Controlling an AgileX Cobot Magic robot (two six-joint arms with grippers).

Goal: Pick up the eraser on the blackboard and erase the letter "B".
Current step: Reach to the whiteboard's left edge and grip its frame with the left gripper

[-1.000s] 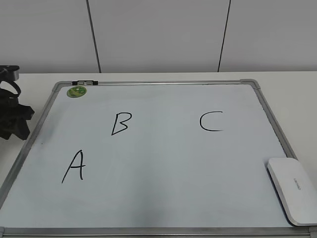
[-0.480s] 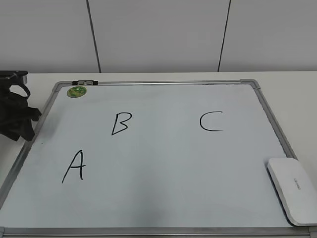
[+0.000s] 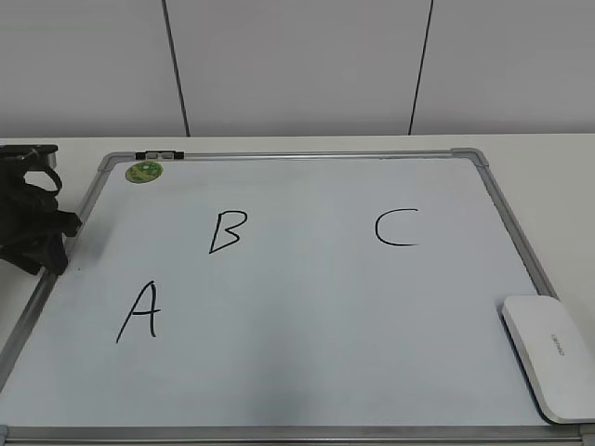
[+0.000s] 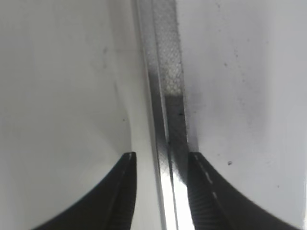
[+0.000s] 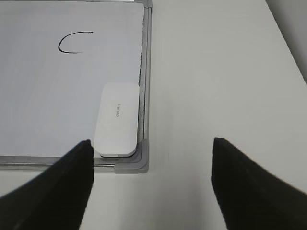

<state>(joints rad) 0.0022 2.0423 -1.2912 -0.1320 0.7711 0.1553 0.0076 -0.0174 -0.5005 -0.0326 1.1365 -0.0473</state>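
Both pincers gape empty: left pincer (image 4: 160,191) straddles the silver-framed white blackboard (image 4: 168,86); right pincer (image 5: 151,179) hangs back from the smooth white rounded plastic eraser (image 5: 117,120) by the black "C" (image 5: 74,43).

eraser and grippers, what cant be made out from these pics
- Eraser: the small grey lettering is too small to read in the exterior and right wrist views; its underside faces the blackboard.
- Right gripper: absent from the exterior view.
- Left gripper: the wrist view's bottom edge cuts its fingers; in the exterior view it is a dark mass at the left edge.
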